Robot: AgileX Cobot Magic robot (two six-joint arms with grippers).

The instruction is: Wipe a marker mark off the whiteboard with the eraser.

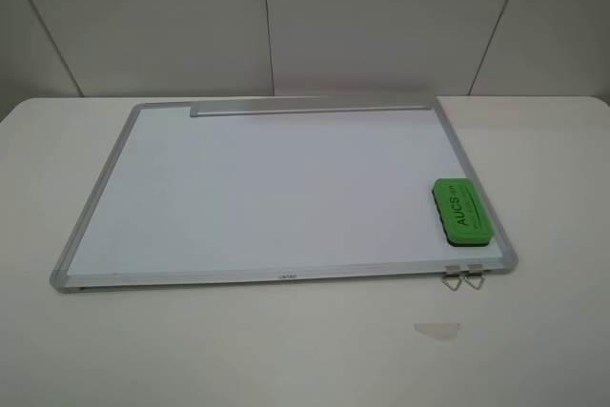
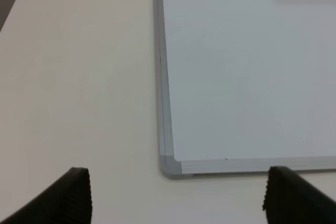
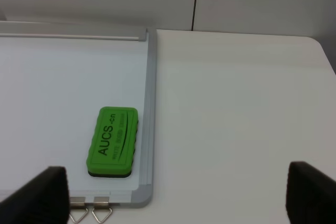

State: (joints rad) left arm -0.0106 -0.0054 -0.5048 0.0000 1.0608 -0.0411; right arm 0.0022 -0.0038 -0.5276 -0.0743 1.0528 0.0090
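Starting with the high camera, I see the whiteboard [image 1: 286,188] flat on the table [image 1: 553,331], its tray strip [image 1: 310,108] on the far edge and two metal clips [image 1: 462,276] hanging off the near frame. The eraser [image 1: 462,207] lies face up on the board in the near right corner, just inside the frame, with neither arm in this view. I judge it was left there so my right arm can reach it without crossing the board. I cannot find the marker mark anywhere on the white surface from here; it is either too faint to show or not there

Moving to the left wrist camera, the left gripper [image 2: 176,198] hangs over bare table with its fingers [image 2: 76,192] spread wide and nothing between them. The board's near left corner [image 2: 169,166] sits just ahead of the gap between the fingers, and the board past it looks clean

Turning to the right wrist camera, the right gripper [image 3: 176,195] is also spread wide and empty. The eraser lies ahead of it, close to one finger [image 3: 50,190] and well apart from the other, so the gap is centred on the table beside the frame, not on the block. I judge I must shift the gripper sideways over the eraser before lowering, since closing from here would miss it
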